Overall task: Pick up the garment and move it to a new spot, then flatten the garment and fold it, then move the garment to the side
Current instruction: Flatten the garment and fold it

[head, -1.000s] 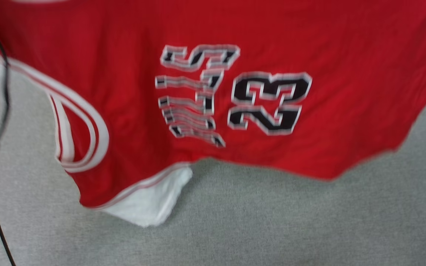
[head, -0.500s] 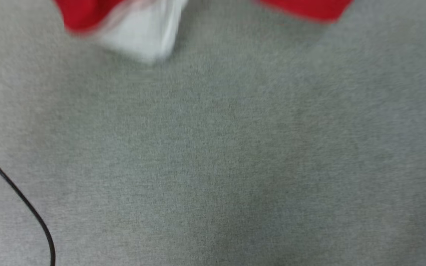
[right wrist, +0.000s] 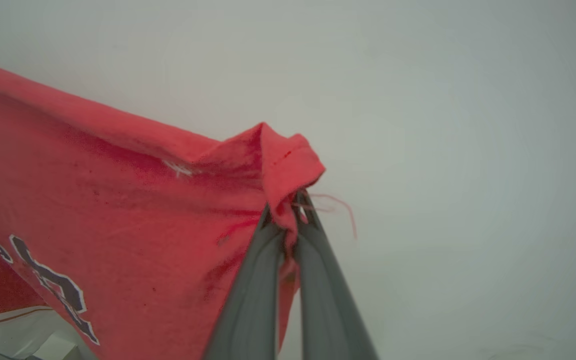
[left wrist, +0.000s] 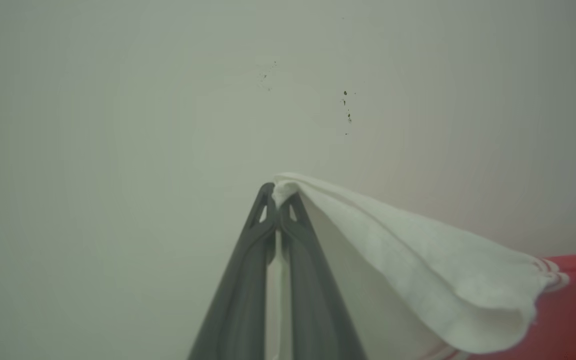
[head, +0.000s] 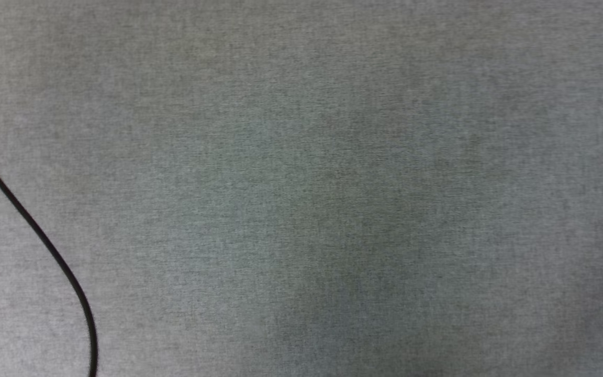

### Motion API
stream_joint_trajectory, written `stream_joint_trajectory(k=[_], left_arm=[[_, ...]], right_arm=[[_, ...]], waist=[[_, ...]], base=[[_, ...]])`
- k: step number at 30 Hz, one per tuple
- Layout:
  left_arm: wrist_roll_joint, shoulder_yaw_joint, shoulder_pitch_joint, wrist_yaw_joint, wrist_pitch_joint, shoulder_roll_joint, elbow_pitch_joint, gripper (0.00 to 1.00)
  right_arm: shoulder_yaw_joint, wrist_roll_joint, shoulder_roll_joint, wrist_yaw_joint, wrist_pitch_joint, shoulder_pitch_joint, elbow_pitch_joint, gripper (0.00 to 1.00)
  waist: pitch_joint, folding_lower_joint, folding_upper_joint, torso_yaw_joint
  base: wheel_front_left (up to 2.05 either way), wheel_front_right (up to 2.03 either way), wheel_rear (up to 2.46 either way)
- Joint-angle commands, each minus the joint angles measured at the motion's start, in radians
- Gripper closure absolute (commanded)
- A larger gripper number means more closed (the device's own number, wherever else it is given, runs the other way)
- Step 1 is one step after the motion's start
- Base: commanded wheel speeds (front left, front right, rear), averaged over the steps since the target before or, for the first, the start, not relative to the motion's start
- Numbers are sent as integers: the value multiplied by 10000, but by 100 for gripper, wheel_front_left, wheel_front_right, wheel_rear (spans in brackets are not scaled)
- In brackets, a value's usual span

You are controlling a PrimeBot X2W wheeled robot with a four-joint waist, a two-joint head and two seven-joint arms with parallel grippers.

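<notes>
Left gripper [left wrist: 279,196]: clamped on white fold of the garment [left wrist: 418,255] | Right gripper [right wrist: 292,207]: pinched shut on a red corner of the garment [right wrist: 118,200] | Garment: hangs spread between both arms, apparently lifted clear of grey cloth surface [head: 301,188] | Judgement: two-point hold keeps it open for laying flat | Black cable [head: 45,246] crosses surface at left.

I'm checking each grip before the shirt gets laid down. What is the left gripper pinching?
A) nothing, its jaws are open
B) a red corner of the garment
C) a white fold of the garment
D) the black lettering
C: in the left wrist view the left gripper is shut on a white fold of the garment, and the red cloth sits well away from its fingertips.
</notes>
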Motion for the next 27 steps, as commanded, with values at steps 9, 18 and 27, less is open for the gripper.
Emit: stream_joint_trajectory(k=[9, 18, 27], left_arm=[[-163, -629, 2267, -311, -1254, -866, 1243, 100], [-492, -1149, 5683, -434, -1741, -1364, 1320, 100], [-852, -1628, 9189, -510, -1498, -1051, 653, 100]], right_arm=[[709, -57, 580, -9, -1583, 1258, 1906, 100], [1689, 743, 491, -9, -2282, 3856, 2675, 100], [2419, 1823, 386, -9, -2707, 6506, 2743, 100]], waist=[[-239, -3, 0, 426], [-1436, -3, 0, 702], [-3001, -3, 0, 816]], base=[[0, 0, 0], [0, 0, 0], [0, 0, 0]])
